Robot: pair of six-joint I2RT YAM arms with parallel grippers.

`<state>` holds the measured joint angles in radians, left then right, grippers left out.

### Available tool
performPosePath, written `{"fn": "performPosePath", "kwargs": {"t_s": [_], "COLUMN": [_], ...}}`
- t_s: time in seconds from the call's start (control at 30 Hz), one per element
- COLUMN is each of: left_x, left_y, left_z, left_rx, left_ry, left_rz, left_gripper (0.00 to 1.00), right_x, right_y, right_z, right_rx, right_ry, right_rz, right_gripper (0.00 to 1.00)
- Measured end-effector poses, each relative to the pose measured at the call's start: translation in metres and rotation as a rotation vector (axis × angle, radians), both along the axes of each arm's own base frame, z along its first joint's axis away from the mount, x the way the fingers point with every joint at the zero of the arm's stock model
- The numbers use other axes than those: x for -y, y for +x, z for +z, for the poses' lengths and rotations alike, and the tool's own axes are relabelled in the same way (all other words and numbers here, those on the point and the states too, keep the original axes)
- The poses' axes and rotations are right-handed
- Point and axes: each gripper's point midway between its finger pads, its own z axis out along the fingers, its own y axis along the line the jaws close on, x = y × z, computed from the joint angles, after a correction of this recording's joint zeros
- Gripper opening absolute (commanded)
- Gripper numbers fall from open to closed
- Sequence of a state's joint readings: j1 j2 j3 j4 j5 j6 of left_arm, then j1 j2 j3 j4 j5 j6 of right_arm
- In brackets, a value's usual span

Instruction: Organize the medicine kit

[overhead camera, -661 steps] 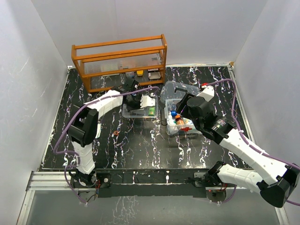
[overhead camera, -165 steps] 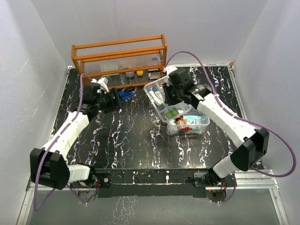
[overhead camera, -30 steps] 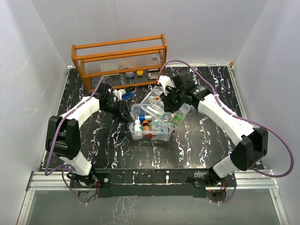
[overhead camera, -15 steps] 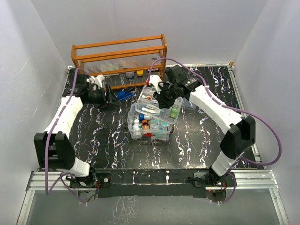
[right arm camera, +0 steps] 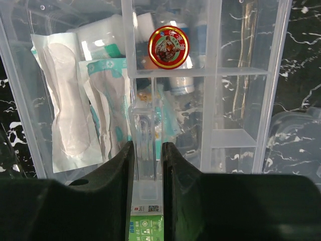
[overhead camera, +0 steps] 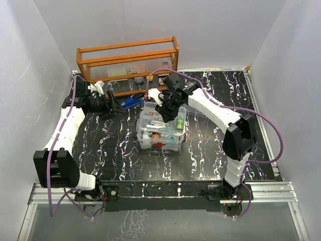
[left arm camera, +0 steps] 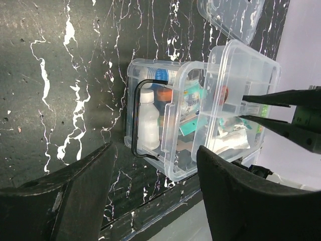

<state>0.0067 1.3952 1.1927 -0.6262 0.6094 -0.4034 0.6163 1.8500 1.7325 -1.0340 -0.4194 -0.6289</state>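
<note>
Right gripper clamped on centre tab of divided tray insert, holding it over medicine kit box at middle of counter, likely to seat it squarely. Left gripper apart, empty, at 10 o'clock, out of way.

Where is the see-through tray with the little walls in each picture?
Top view: the tray is in the middle, over the box, in front of the orange rack.
Left wrist view: the tray is at the right, above the box.
Right wrist view: the tray fills most of the picture.
Shared landmark: the right gripper pinching the tray shows in all three.
</note>
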Motion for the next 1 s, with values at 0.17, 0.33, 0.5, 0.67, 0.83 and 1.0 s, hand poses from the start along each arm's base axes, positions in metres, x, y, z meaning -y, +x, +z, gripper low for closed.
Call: {"fn": "performPosePath", "kwargs": {"t_s": [0.17, 0.33, 0.5, 0.67, 0.83, 1.0], "left_x": [0.0, 0.001, 0.004, 0.006, 0.007, 0.008], "left_y": [-0.001, -0.003, -0.004, -0.006, -0.007, -0.008], "left_z": [-0.002, -0.006, -0.007, -0.01, -0.01, -0.011], "left_rx": [-0.004, -0.012, -0.016, -0.024, -0.026, -0.026], "left_ry": [-0.001, -0.01, -0.023, -0.036, -0.045, -0.05], "left_rz": [0.001, -0.004, -0.014, -0.02, -0.025, -0.029], "left_gripper": [0.65, 0.66, 0.66, 0.66, 0.67, 0.67], "right_x": [-0.009, -0.014, -0.013, -0.013, -0.014, -0.015], "right_y": [-0.011, -0.015, -0.015, -0.013, -0.011, -0.011], "right_z": [-0.003, -0.003, -0.004, -0.008, -0.016, -0.016], "right_rx": [-0.006, 0.001, 0.012, 0.018, 0.015, 0.015], "right_ry": [-0.007, -0.009, -0.018, -0.031, -0.042, -0.036], "right_rz": [0.046, 0.071, 0.08, 0.093, 0.112, 0.122], "right_gripper": [0.0, 0.0, 0.0, 0.0, 0.0, 0.0]}}
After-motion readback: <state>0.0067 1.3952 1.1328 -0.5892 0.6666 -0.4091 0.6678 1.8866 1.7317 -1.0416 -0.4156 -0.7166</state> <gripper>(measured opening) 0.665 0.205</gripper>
